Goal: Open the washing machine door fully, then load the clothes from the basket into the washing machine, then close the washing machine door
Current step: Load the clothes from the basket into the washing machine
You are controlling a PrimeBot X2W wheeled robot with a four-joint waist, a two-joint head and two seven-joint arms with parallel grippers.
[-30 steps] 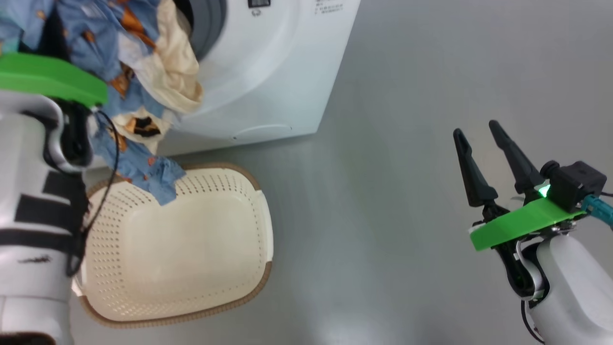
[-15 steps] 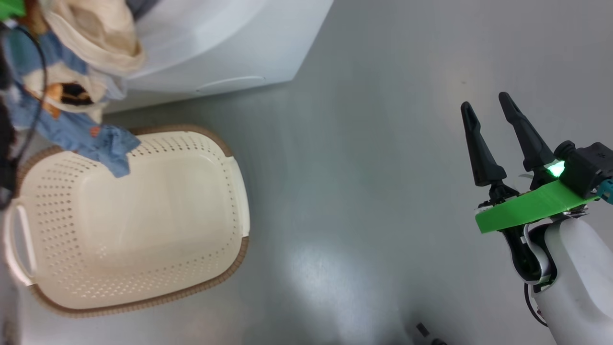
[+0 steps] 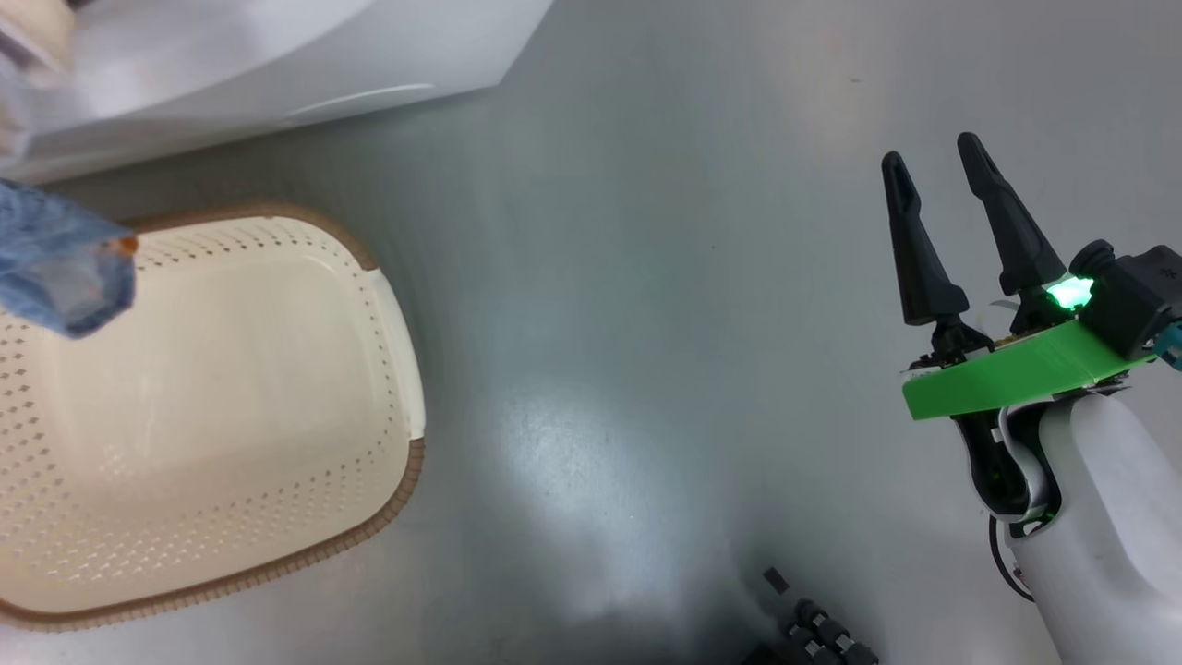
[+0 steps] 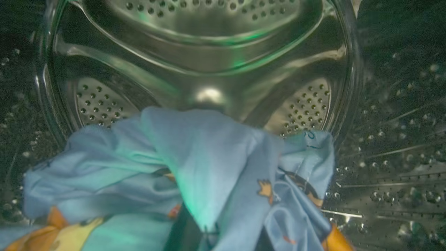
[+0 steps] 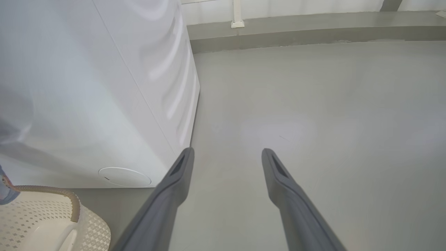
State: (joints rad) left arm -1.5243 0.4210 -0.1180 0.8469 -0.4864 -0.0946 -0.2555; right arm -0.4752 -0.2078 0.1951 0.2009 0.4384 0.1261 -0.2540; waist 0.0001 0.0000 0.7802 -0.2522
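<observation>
1. Since a second ago the head camera has swung, so the basket (image 3: 404, 485) and the washing machine (image 3: 231, 55) now sit further left in the head view. Where much of the bundle hung in that view, just a blue corner of the clothes (image 3: 55, 277) and some cream cloth above it now show at the left edge.
2. Nearest, the right claw (image 3: 933, 157) hangs released over bare grey floor (image 3: 646, 323), its fingers spread with nothing between them, well apart from the basket.
3. The basket's cream bottom looks empty, and the blue corner hangs above its far rim.
4. Beyond it stands the machine's white front.
5. In the left wrist view the left claw (image 4: 221, 238) is clenched on the clothes. The blue printed cloth is draped over its fingers and hides their tips.
6. Farthest, the perforated steel drum (image 4: 209, 52) opens straight ahead of the bundle.
7. The loading step appears to be in hand, and the closing step is not yet begun.
8. The next move likely calls for letting go inside the drum.
</observation>
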